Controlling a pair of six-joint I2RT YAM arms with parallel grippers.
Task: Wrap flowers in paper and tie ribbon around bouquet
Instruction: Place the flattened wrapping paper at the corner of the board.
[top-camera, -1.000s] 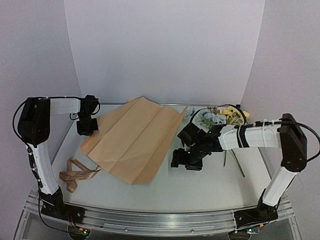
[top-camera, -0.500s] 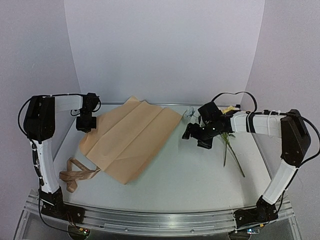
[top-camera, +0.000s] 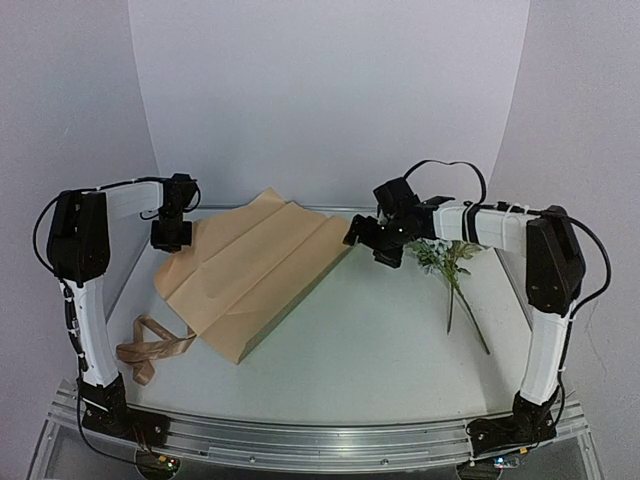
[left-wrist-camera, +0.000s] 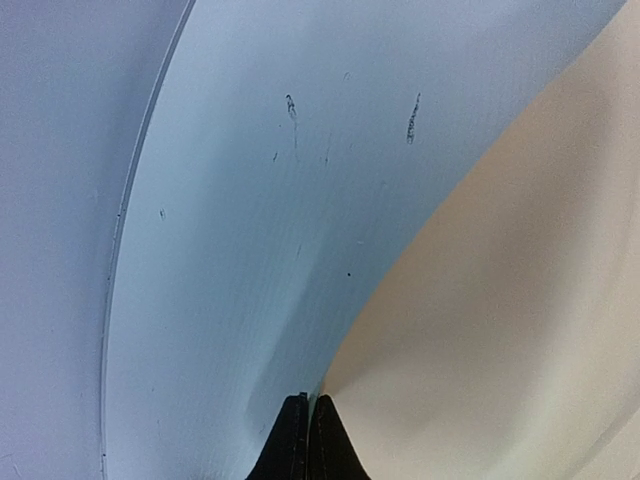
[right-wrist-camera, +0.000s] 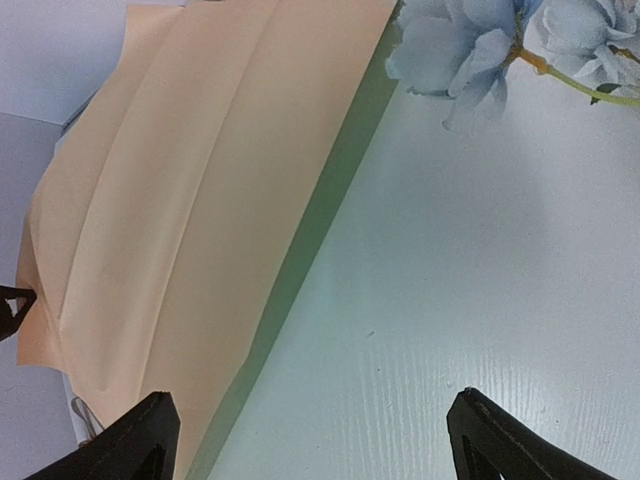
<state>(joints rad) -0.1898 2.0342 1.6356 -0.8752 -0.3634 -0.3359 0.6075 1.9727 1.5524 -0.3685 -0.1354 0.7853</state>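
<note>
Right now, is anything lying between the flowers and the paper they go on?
Nothing visible lies there: only bare table separates the flowers from the paper. The right arm holds its open jaws above that gap.

You have a left arm (top-camera: 88, 330) and a right arm (top-camera: 547, 350) alike: white tubular links joined by bulky black joint housings (top-camera: 75, 235), each on a black base (top-camera: 103, 408), thin black cables (top-camera: 443, 166) looping loose along the upper links, and black wedge-shaped fingers (right-wrist-camera: 140, 440) tapering to points.
</note>
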